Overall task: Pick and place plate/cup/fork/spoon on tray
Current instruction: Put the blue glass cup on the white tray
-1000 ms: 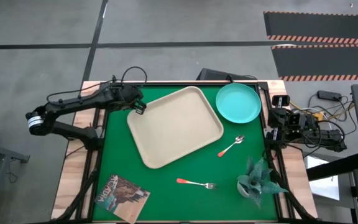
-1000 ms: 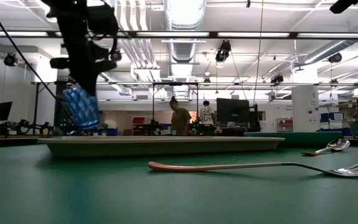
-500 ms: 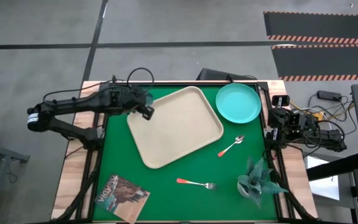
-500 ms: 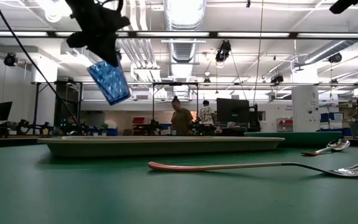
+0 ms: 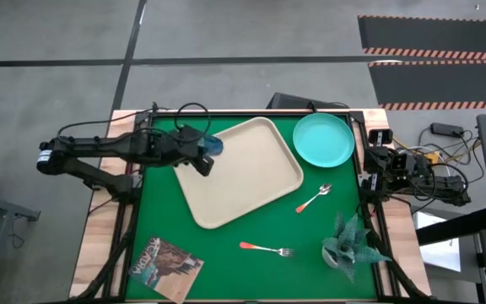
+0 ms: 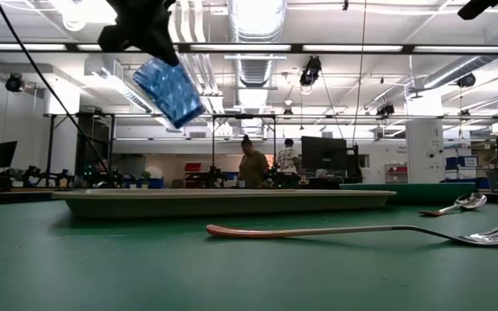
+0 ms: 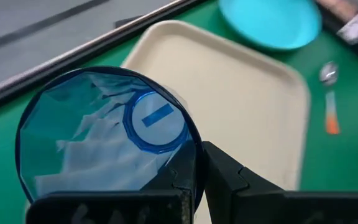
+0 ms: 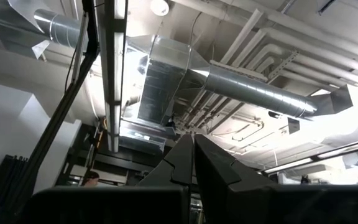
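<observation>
My left gripper [image 5: 202,157] is shut on the translucent blue cup [image 5: 213,145], high over the far left corner of the beige tray [image 5: 237,171]. The cup shows tilted in the low view [image 6: 169,91], and its open mouth faces the left wrist camera [image 7: 104,137]. The turquoise plate [image 5: 323,139] lies on the green mat beside the tray's far right corner. The spoon [image 5: 314,199] and the fork [image 5: 267,248] lie on the mat to the right of and nearer than the tray. My right gripper [image 8: 193,149] is shut, parked at the table's right edge, pointing up. My left gripper pinches the cup's wall at the rim [image 7: 191,146], one finger inside the cup and the other finger [image 7: 225,177] outside. The fingers come from the table's left, slanting down. The cup is lifted clear of the tray, tilted, its bottom toward the table's right.
A potted plant [image 5: 351,241] stands at the near right corner of the mat. A magazine [image 5: 165,266] lies at the near left corner. People stand in the room far behind the table [image 6: 251,164].
My left gripper has carried the cup up and toward the table's right edge, from beside the tray's left rim to over its far left corner. The cup has tipped from nearly upright to a clear slant.
</observation>
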